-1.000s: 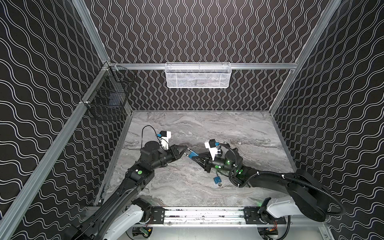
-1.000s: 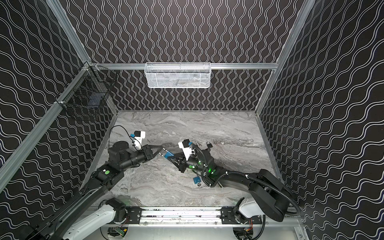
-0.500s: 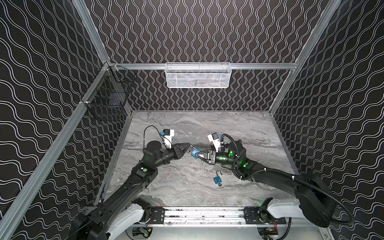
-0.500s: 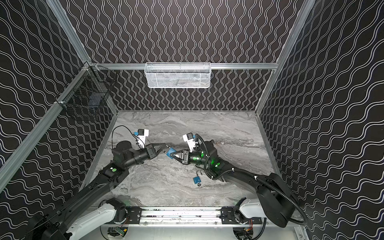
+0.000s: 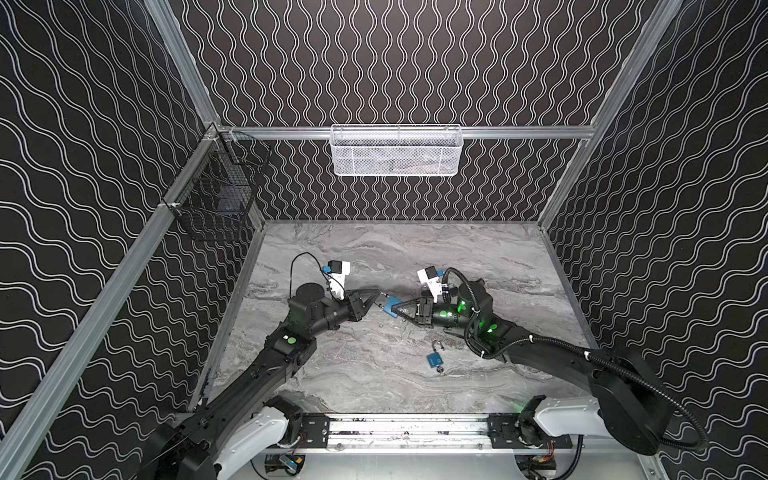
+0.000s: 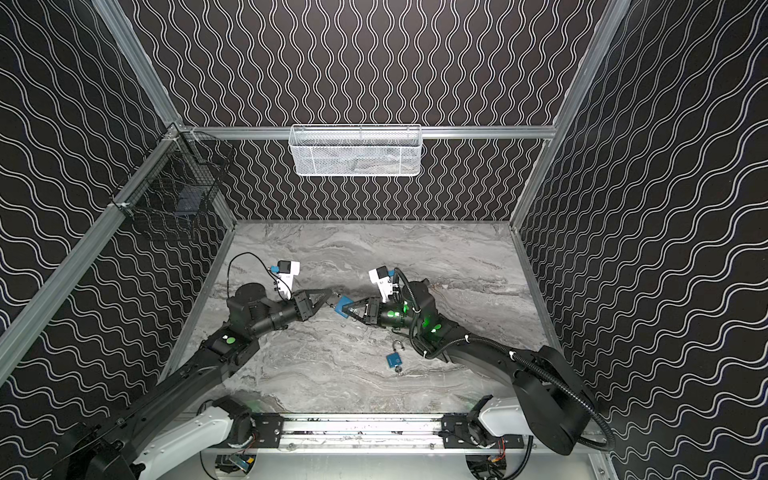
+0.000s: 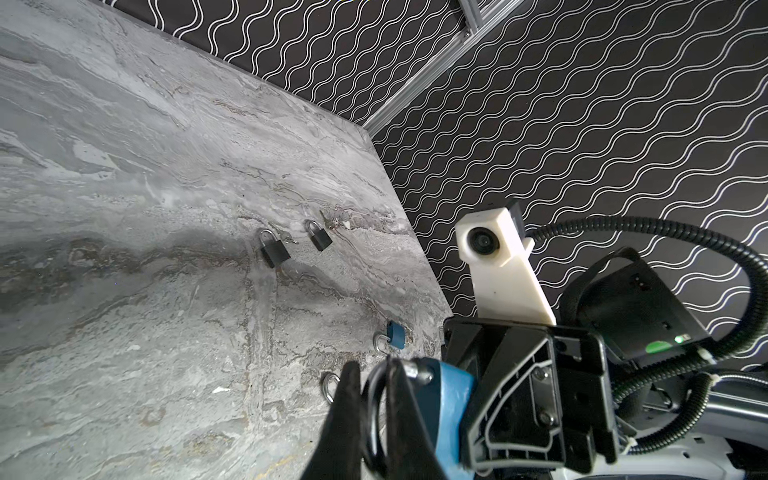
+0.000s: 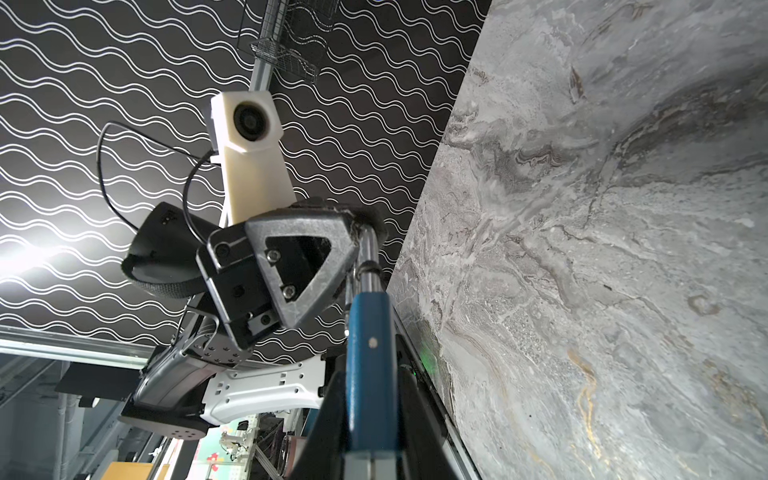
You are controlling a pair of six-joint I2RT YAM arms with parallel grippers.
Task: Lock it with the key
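My right gripper (image 5: 395, 310) is shut on the body of a blue padlock (image 5: 390, 306), held above the middle of the table in both top views. The padlock's body (image 8: 370, 353) stands edge-on between the right jaws. Its steel shackle (image 8: 365, 257) points at my left gripper (image 5: 377, 300). In the left wrist view the left gripper (image 7: 374, 399) is shut on that shackle (image 7: 374, 415), next to the blue body (image 7: 446, 399). The held padlock has a key at its base, between the right jaws. A second blue padlock (image 5: 435, 360) lies open-shackled on the table, with a small key (image 5: 440, 370) at its base.
Two black padlocks (image 7: 274, 249) (image 7: 319, 235) and another blue padlock (image 7: 395, 336) lie on the table below the right arm. A white mesh basket (image 5: 397, 151) hangs on the back wall. A black wire basket (image 5: 216, 199) hangs on the left wall.
The right arm has turned the held padlock nearly in place. The left gripper has edged right, still shut on its shackle.
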